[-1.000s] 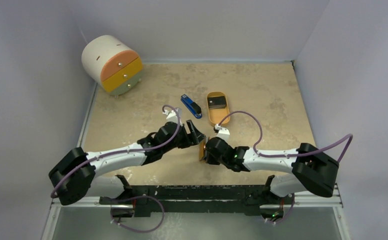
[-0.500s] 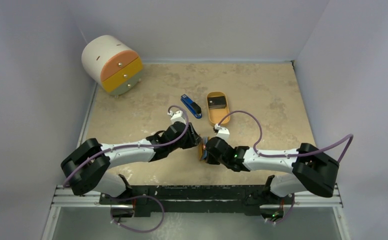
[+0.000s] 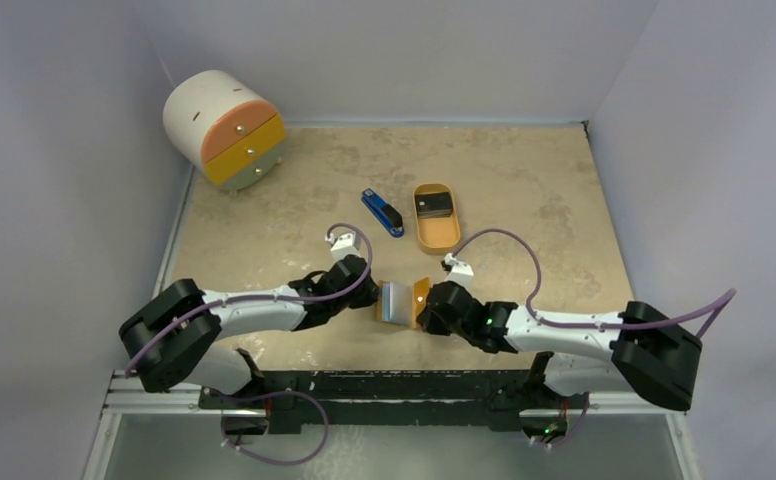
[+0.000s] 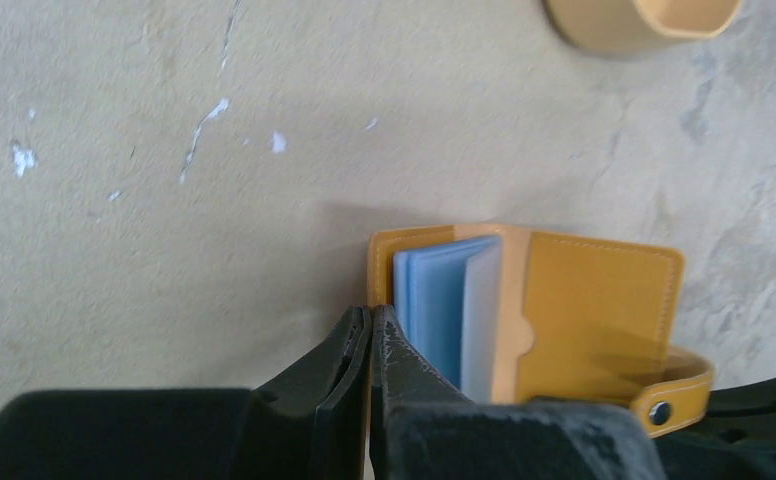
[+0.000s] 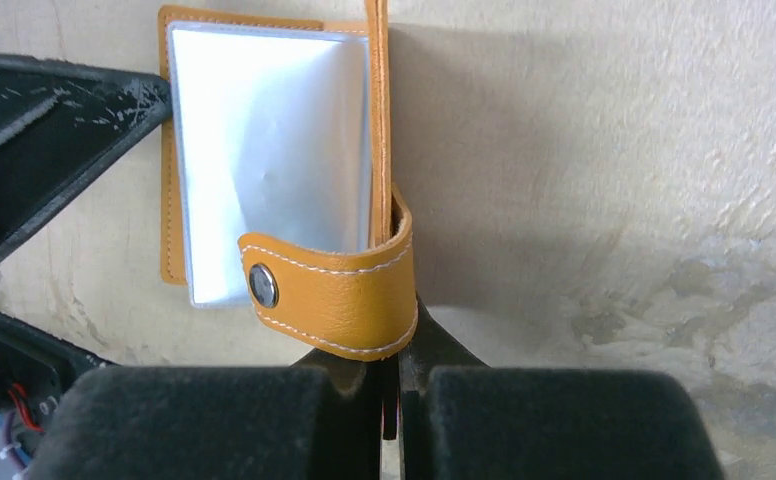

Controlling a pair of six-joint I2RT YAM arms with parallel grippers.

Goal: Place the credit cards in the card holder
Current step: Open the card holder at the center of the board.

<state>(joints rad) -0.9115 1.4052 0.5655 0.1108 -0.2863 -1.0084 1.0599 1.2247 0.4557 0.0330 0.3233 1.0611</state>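
1. The card holder (image 3: 401, 303) is spread open between the two hands, low over the counter (image 3: 524, 180); I cannot tell whether it touches it. The left hand (image 3: 372, 297) is closed tight on the edge of the left cover. The right hand (image 3: 427, 312) is closed tight on the right cover, by the snap strap (image 5: 329, 290). Both pinches are thin. If one slips, the holder probably folds shut or drops.
2. Both hands are busy, and the cards (image 3: 435, 206) lie in the oval tray (image 3: 426, 238), well apart from the holder. Fetching one means freeing a hand, and the covers may then swing closed.
3. If the hands pull further apart, a cover may slide out of its grip, or the clear sleeves (image 4: 444, 300) may strain at the spine.
4. The sleeves are thin and stand close together. A card can catch on an edge, or slide between two sleeves instead of into one.
5. The blue bar (image 3: 382, 212) lies just beside the tray, so a reach for the cards can knock it.
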